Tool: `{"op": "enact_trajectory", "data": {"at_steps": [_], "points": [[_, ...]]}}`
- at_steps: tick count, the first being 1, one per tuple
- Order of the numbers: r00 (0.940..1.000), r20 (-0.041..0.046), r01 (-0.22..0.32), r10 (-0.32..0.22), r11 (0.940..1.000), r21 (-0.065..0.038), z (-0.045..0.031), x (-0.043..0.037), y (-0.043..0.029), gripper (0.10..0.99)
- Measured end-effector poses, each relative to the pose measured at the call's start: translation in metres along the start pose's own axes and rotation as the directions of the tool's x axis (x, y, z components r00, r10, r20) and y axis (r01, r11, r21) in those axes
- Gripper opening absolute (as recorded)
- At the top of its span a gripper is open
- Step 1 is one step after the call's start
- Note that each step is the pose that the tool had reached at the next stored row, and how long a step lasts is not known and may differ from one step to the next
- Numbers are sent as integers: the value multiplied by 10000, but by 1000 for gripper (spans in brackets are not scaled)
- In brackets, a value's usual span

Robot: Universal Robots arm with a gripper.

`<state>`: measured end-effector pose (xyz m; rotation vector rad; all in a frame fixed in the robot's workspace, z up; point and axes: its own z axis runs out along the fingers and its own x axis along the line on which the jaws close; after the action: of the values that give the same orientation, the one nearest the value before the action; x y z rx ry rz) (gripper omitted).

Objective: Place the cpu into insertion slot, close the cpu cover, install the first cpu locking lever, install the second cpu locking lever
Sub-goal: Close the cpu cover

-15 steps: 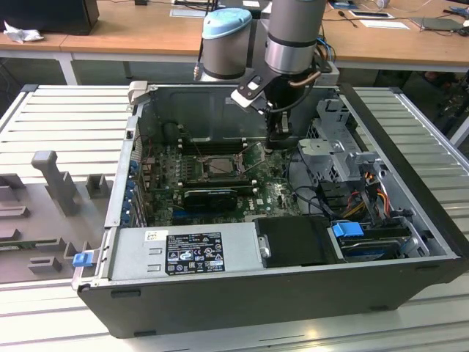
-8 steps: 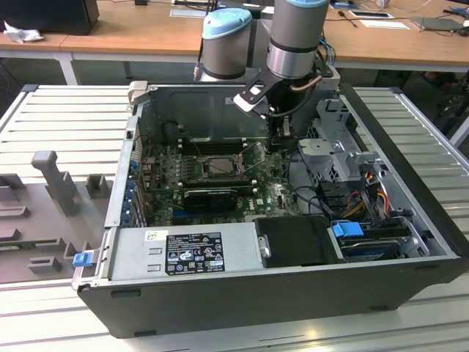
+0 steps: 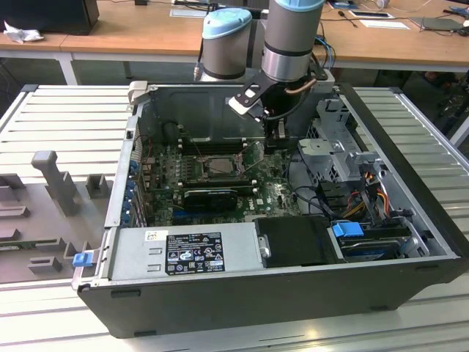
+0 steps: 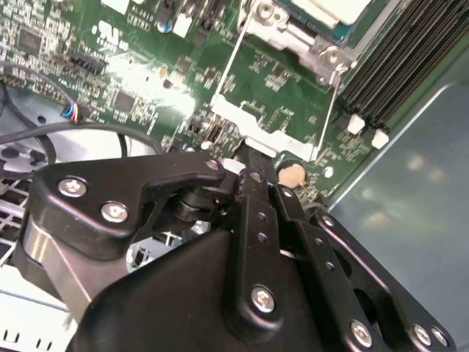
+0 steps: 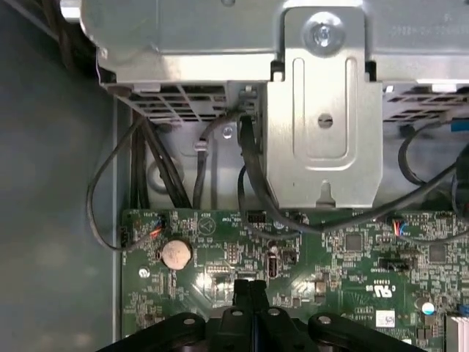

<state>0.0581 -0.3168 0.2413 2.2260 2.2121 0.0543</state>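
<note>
Down low with the gripper (image 3: 277,143) in the upper middle of the exterior view, just off the insertion slot (image 3: 220,167) toward that view's right. Fingertips (image 5: 240,290) pressed tight together, clamping nothing, probably to act as one narrow pusher rather than a grasp. Already seated in its slot: the cpu (image 4: 326,7), pale top up. Close ahead of the tips in the second wrist view, a thin lever wire (image 4: 329,110) alongside the slot.
</note>
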Motion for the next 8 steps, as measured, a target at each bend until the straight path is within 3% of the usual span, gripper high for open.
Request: {"op": "enact_trajectory", "data": {"at_steps": [8], "points": [[10000,-8,0,0,10000,0,-10,-1,-83,106]]}}
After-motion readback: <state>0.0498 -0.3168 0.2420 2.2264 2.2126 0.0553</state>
